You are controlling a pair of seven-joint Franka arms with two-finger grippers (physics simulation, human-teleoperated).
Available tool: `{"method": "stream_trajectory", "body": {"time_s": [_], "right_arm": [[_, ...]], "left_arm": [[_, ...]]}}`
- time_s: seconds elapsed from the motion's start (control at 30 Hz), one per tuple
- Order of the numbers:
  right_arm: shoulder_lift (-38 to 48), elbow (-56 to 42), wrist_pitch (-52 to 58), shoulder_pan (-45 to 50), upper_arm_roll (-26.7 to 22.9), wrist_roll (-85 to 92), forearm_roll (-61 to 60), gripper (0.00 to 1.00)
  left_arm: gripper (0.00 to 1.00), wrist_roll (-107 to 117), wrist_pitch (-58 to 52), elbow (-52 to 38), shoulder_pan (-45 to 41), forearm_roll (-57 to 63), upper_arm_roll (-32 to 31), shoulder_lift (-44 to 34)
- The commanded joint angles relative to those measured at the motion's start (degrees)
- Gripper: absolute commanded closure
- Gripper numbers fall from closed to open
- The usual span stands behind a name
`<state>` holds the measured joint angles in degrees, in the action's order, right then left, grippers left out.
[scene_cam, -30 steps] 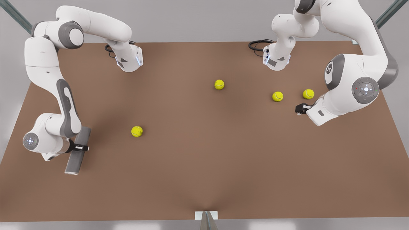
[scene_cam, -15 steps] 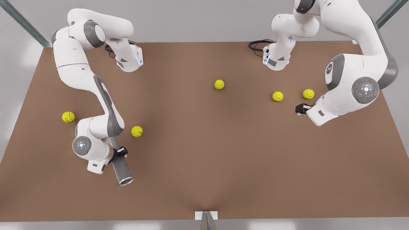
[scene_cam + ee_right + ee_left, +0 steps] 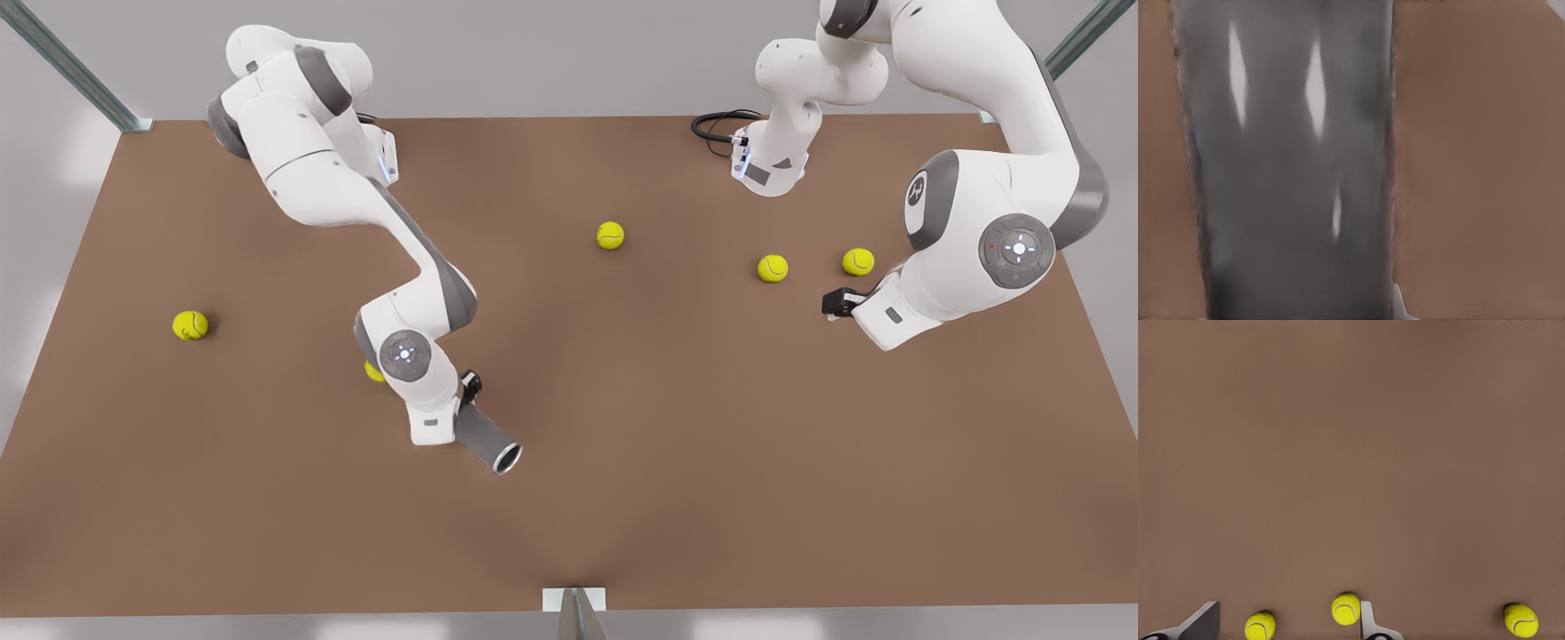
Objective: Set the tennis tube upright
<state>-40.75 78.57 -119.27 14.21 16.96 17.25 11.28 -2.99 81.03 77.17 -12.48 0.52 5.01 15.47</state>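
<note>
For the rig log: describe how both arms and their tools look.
Both arms are glossy white rounded links with dark-grey joint bands and round lit caps. A black cable loops at the left arm's base. The right tool, front view's left-centre, and the left tool, front view's right, are black; the left arm waits.

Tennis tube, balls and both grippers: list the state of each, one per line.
tennis tube: held off the table, tilted, silvery open end toward the camera, not yet upright.
right gripper: shut on the tennis tube.
left gripper: open, empty, waiting by the balls at the front view's right.
tennis balls: five loose on the table; one partly hidden under the right arm.
</note>
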Motion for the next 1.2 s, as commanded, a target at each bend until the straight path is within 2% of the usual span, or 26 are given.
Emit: {"method": "stream_trajectory", "body": {"time_s": [0.0,0.13,0.33,0.4,0.47,0.5,0.6,0.73,0.77,0.83,0.87,0.97,1.1,1.17], "right_arm": [[-0.1,0.0,-0.1,0.2,0.0,0.0,0.1,0.27],[-2.1,-0.1,-2.1,3.5,0.0,8.4,1.2,0.27],[-10.6,-10.8,-2.5,8.4,-0.3,24.0,3.7,0.27],[-11.4,-12.1,-2.5,11.5,-3.1,25.4,3.7,0.27],[-15.3,-18.4,-1.9,14.7,-4.2,26.7,3.7,0.27],[-16.6,-20.6,-1.9,18.3,-8.4,26.8,3.5,0.27],[-19.7,-25.0,-1.4,21.5,-11.1,26.7,3.4,0.26],[-25.1,-32.5,2.1,24.3,-11.2,24.9,3.3,0.26],[-25.4,-32.5,2.1,24.3,-11.2,23.9,3.3,0.18],[-26.4,-33.6,1.8,24.4,-11.2,23.8,3.3,0.14],[-26.7,-33.7,1.8,24.4,-11.2,23.8,3.3,0.06],[-28.2,-34.5,1.3,24.5,-11.3,23.7,3.3,0.00],[-27.8,-34.5,2.8,24.5,-11.2,23.5,3.3,0.00],[-24.9,-34.5,9.1,24.3,-11.1,24.0,2.3,0.00]], "left_arm": [[0.00,0.0,0.0,0.0,0.0,0.0,0.0,0.0],[0.00,-0.1,0.1,0.0,0.0,0.0,0.0,0.0],[0.00,0.0,0.3,0.0,0.0,0.0,0.0,0.1],[0.00,0.0,0.2,0.0,0.0,0.0,0.0,0.2],[0.00,0.0,0.3,0.0,0.0,0.0,0.0,0.3],[0.00,0.0,0.4,0.0,0.0,0.0,0.0,0.3],[0.00,0.0,0.5,0.0,0.0,0.0,0.0,1.0],[0.00,0.1,0.7,0.0,0.0,0.0,0.0,1.9],[0.00,0.1,1.1,0.0,0.0,0.0,0.0,2.0],[0.00,0.1,1.1,0.0,0.0,0.0,0.0,2.4],[0.00,0.1,1.1,0.0,0.0,0.0,0.0,2.5],[0.00,0.1,1.7,0.0,0.0,0.0,0.0,2.9],[0.00,0.1,1.7,-0.1,0.0,0.0,0.0,2.9],[0.00,0.2,1.7,-0.1,0.0,0.0,0.0,2.9]]}}
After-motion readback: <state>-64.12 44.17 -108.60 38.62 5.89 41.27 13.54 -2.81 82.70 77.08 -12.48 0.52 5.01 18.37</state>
